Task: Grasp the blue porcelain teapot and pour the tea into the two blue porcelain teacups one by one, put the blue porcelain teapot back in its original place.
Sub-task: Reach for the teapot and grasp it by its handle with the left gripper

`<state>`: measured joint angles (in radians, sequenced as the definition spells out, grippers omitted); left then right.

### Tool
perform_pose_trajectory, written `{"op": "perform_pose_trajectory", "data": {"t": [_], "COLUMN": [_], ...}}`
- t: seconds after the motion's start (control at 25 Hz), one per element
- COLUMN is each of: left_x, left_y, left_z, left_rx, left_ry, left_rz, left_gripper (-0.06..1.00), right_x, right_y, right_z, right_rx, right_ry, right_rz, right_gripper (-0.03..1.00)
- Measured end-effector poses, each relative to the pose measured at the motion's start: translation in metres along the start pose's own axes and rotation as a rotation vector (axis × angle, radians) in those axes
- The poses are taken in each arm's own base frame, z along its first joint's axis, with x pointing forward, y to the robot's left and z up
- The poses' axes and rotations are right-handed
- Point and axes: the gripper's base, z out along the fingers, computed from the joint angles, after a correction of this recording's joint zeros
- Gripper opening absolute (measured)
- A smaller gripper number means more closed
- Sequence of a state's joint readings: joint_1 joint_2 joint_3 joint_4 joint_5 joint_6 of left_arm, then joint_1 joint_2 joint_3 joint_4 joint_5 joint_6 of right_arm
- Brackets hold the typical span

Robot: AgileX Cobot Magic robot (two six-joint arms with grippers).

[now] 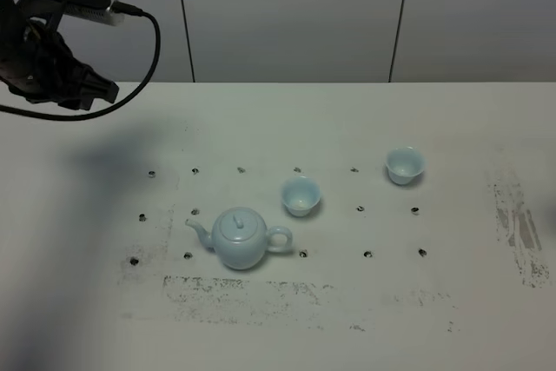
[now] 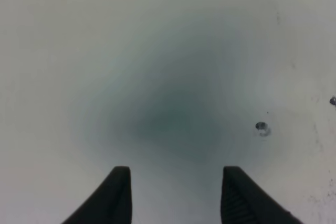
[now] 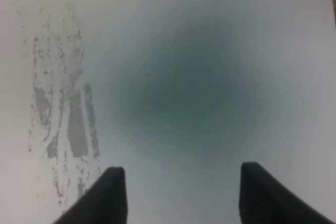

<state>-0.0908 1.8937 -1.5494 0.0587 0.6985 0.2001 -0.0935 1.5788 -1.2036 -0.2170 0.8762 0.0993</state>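
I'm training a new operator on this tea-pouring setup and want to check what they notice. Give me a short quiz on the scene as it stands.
1. True or false: the teapot has its spout turned away from the near cup and the far cup.
2. What sits between the jaws of the left gripper? A) the teapot's handle B) a cup C) nothing
3. Fill in: the near cup stands on the teapot's ____ side (spout or handle).

Key: 1 true; 2 C; 3 handle.
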Motion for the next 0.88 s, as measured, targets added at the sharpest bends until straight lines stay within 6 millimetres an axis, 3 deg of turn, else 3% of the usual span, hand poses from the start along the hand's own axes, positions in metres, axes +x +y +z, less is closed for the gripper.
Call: {"op": "perform_pose_trajectory", "data": {"t": [0.32, 0.88], "left_x": [0.011, 0.002], "left_y": [-0.017, -0.145], "left_z": [-0.025, -0.054], "left_rx": [0.016, 0.168], "left_ry": [-0.070, -0.218], "left_rz": [0.038, 0.419], "left_gripper": [0.45, 0.45], "right_x": [0.065, 0.203], "right_y": [0.001, -0.010], "right_z": [-0.063, -0.151], "right_rx": [-0.081, -0.080], "right_ry": [-0.165, -0.355], "right_rz": [0.113, 0.163], "right_gripper": [0.48, 0.48]}}
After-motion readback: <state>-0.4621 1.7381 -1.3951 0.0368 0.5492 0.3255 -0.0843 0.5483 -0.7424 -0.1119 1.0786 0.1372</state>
